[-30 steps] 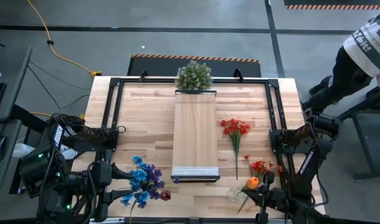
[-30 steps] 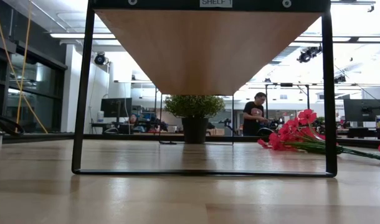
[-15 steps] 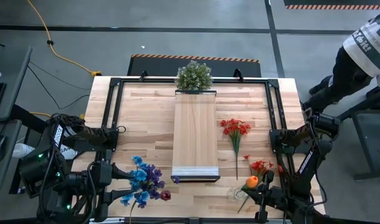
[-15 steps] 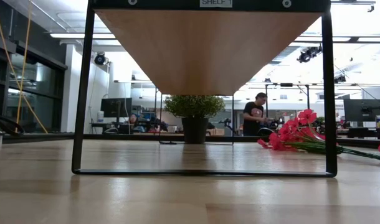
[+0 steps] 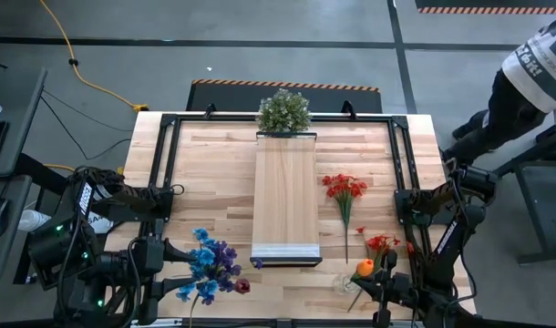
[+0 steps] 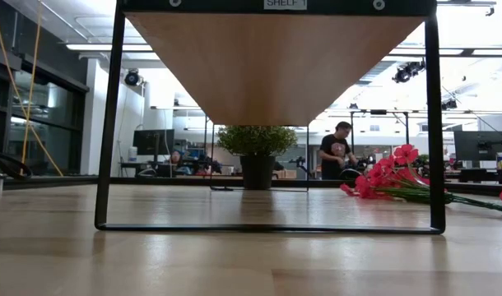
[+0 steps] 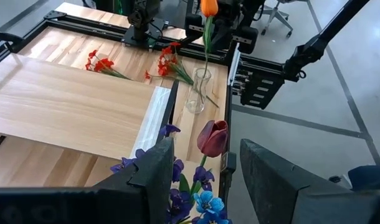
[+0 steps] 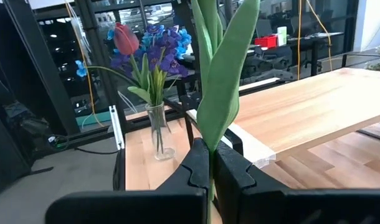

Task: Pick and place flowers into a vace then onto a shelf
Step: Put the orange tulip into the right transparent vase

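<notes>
My left gripper (image 5: 189,264) is at the table's near left, part open at a bunch of flowers (image 7: 199,186) with blue, purple and dark red blooms (image 5: 210,269). My right gripper (image 5: 380,275) is at the near right, shut on one orange flower (image 5: 366,267) that stands upright. A clear glass vase (image 5: 343,284) stands on its base on the table between them, near the front edge, and shows in the left wrist view (image 7: 199,92) and the right wrist view (image 8: 159,132). The raised light-wood shelf (image 5: 285,196) runs down the table's middle. My left gripper has the bunch between its two fingers (image 7: 157,177), coming level from the table's left. The stems lie below the wrist picture's edge. The bunch stands upright with its blooms (image 8: 154,43) above the fingers. My right gripper pinches the orange flower's green stem (image 8: 210,163) between its two fingers, just under a long leaf (image 8: 224,74). The fingers lie level and across the stem. The flower stands upright with its bloom (image 7: 209,7) above the gripper; its lower end does not show.
Two sprays of red flowers (image 5: 344,189) (image 5: 383,244) lie flat on the table right of the shelf. A bushy green potted plant (image 5: 283,111) stands at the shelf's far end. A black frame rims the table (image 5: 169,164). A person (image 5: 533,73) is beyond the far right corner.
</notes>
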